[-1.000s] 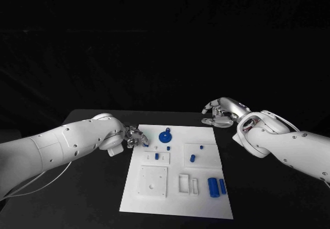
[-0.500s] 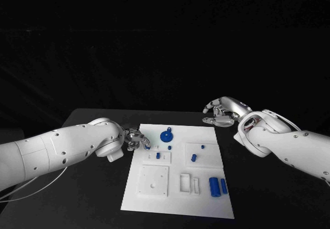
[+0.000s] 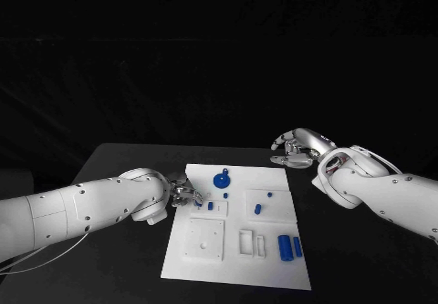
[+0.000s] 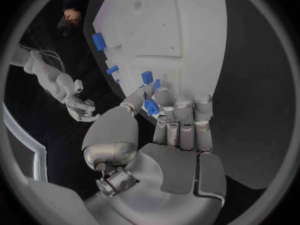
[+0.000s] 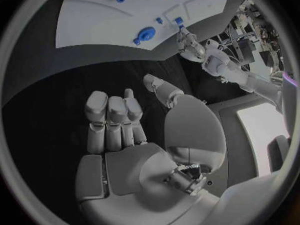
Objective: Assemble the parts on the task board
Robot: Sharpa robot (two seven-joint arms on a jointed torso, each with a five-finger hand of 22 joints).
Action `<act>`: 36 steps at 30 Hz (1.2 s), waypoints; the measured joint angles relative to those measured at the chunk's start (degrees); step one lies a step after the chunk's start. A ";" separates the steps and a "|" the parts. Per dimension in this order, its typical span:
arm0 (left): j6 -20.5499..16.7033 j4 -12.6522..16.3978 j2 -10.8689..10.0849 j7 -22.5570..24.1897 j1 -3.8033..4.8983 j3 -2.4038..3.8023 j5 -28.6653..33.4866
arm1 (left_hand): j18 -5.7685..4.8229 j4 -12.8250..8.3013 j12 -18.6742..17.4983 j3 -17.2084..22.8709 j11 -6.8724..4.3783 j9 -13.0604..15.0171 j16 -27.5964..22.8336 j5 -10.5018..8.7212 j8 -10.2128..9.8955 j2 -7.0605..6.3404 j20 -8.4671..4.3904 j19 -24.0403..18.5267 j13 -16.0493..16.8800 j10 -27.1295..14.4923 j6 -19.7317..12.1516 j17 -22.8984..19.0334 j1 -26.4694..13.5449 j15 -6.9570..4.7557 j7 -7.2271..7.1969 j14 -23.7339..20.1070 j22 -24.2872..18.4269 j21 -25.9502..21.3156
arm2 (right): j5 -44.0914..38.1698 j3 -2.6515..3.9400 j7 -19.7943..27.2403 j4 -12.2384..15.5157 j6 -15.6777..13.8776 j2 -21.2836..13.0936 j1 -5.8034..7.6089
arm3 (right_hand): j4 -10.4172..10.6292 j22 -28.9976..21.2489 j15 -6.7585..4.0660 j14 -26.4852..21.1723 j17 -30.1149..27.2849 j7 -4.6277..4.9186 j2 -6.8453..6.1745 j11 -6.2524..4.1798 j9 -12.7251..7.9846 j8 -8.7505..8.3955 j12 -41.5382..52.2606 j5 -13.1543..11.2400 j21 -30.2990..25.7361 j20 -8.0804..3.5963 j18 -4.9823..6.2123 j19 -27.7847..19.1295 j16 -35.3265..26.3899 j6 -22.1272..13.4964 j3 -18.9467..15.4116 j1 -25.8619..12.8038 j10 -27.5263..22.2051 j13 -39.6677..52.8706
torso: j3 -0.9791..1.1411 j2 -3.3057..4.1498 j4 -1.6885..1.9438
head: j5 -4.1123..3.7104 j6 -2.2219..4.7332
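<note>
Left hand (image 4: 164, 135) pinches a small blue part (image 4: 150, 106) in its fingers, over the task board (image 3: 274, 263) left edge. Looks rigid, light, slick plastic (easy to twist); hold its sides. Right hand (image 3: 297, 149) empty, fingers loosely curled.

The left robot hand (image 4: 164, 116) half hides its small blue part (image 4: 150, 106).

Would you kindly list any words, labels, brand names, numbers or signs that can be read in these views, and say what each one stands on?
None: no readable text anywhere.
The task board is plain white, with no print on it.
The blue parts carry no markings.
The left hand and right hand show no lettering.
</note>
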 measured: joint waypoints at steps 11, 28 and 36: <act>-0.93 -0.49 1.20 -0.26 -0.36 0.04 -2.68 | -0.14 0.00 0.47 0.05 -0.02 0.18 0.62 1.08 0.32 -0.34 0.00 0.00 0.31 0.02 0.10 0.09 -0.26 -0.10 0.07 0.05 -0.01 0.30 | 0.03 0.00 0.01 0.05 0.04 0.01 0.00 | 0.16 0.00 0.01 -0.02 -0.01 0.00 0.00 0.09 -0.01 0.00 0.00 0.03 0.00 0.08 0.00 -0.07 0.00 0.00 -0.16 0.00 0.09 0.00 | 0.03 0.02 0.01 | -0.01 -0.23; -0.26 -0.41 0.92 -1.09 -0.76 0.09 -4.29 | 0.13 0.00 0.91 0.05 -0.25 0.15 0.85 1.50 0.56 -0.41 0.00 0.41 0.44 -0.15 0.21 0.16 -0.19 -0.11 0.10 0.06 -0.02 0.53 | 0.09 0.00 0.01 0.06 0.43 -0.06 0.00 | 0.16 0.00 0.03 -0.03 0.04 0.00 0.00 -0.06 -0.02 0.00 -0.22 0.26 0.00 0.11 0.00 -0.08 0.00 0.00 -0.16 0.00 -0.06 0.00 | 0.06 0.02 -0.01 | 0.06 -0.47; 0.13 -0.19 0.54 -1.26 -0.80 0.15 -4.62 | 0.13 0.00 0.91 0.05 -0.33 0.16 0.85 1.50 0.66 -0.42 0.00 0.41 0.49 -0.07 0.30 0.15 -0.18 -0.11 0.06 0.07 -0.03 0.53 | 0.10 0.00 0.00 0.03 0.54 -0.05 0.00 | 0.16 0.00 0.04 -0.04 0.04 0.00 0.00 -0.05 0.03 0.00 -0.22 0.26 0.00 0.11 0.00 -0.08 0.00 0.00 -0.16 0.00 -0.06 0.00 | 0.04 -0.01 0.02 | 0.09 -0.57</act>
